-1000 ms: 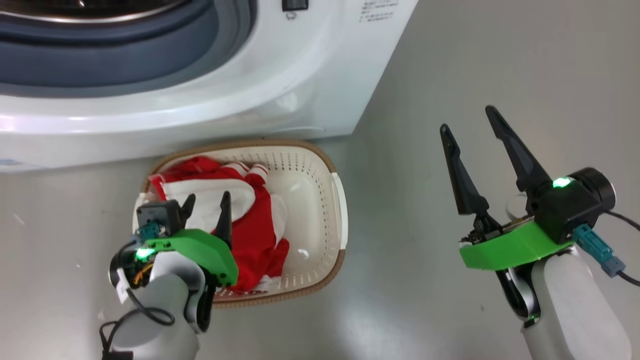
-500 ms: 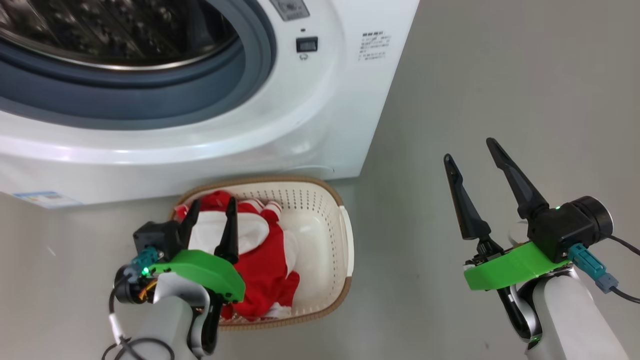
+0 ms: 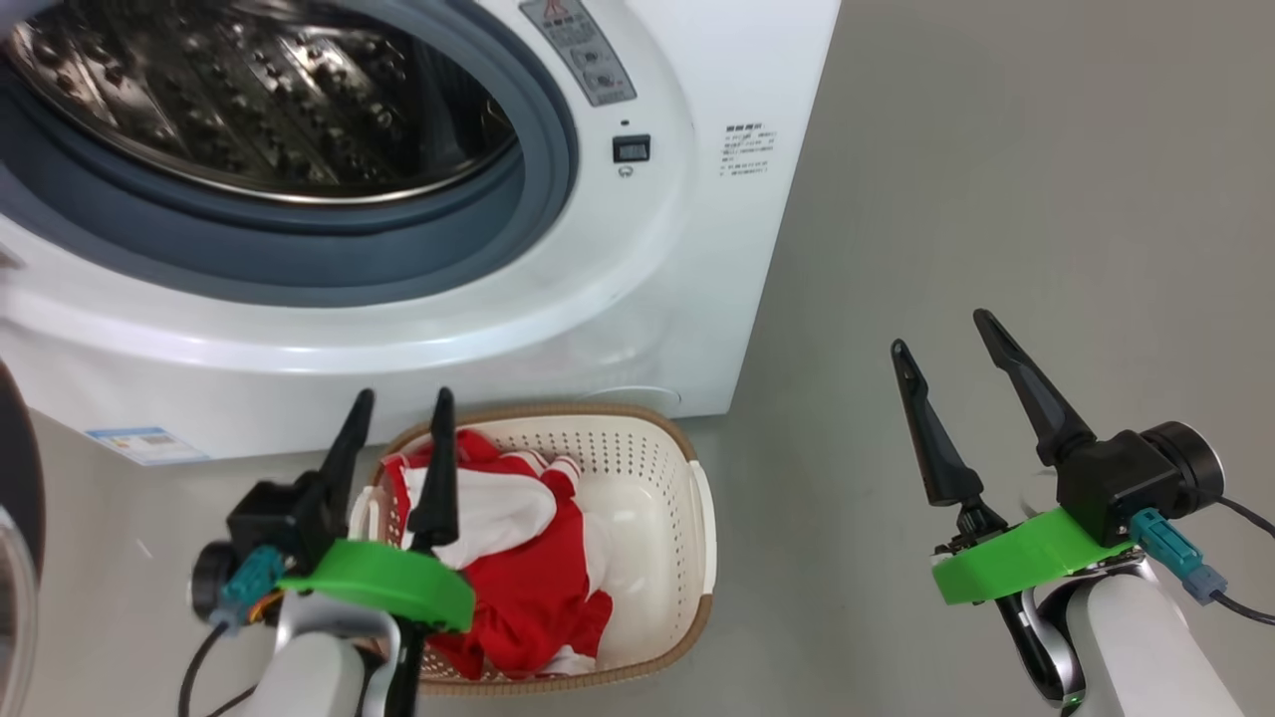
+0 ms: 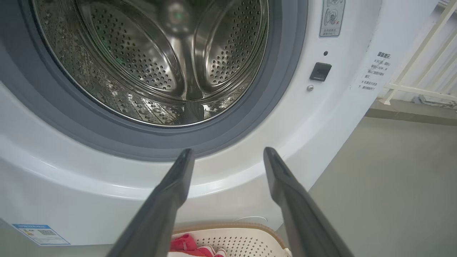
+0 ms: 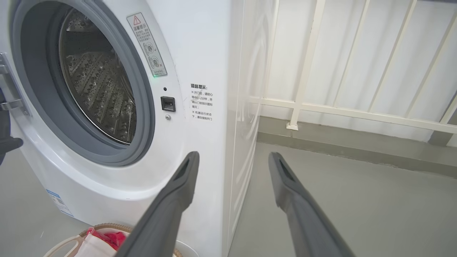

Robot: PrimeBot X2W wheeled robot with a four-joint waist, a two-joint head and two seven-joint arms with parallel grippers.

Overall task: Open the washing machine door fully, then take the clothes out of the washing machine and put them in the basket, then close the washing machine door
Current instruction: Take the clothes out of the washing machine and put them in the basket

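The washing machine [image 3: 687, 299] stands open, and its steel drum [image 3: 269, 90] looks empty in the left wrist view. The washing machine door [image 3: 15, 478] is swung out at the far left edge, showing its black rim and part of its glass. On the floor below the opening sits the cream basket [image 3: 637, 468], with the red and white clothes [image 3: 518, 588] lying in its left half. My left gripper [image 3: 403, 398] hovers open above the basket's near left side, pointing at the machine, nothing between its fingers. My right gripper [image 3: 940, 334] is open over bare floor to the right.
A white railing [image 5: 357, 114] runs along the wall to the right of the machine. The door latch socket [image 3: 631, 149] and a warning sticker [image 3: 588, 60] sit right of the opening. Grey floor [image 3: 996, 149] stretches to the right.
The head camera has tilted up, bringing the drum into view. My left gripper has risen from over the clothes and now points at the machine. Both grippers stay open.
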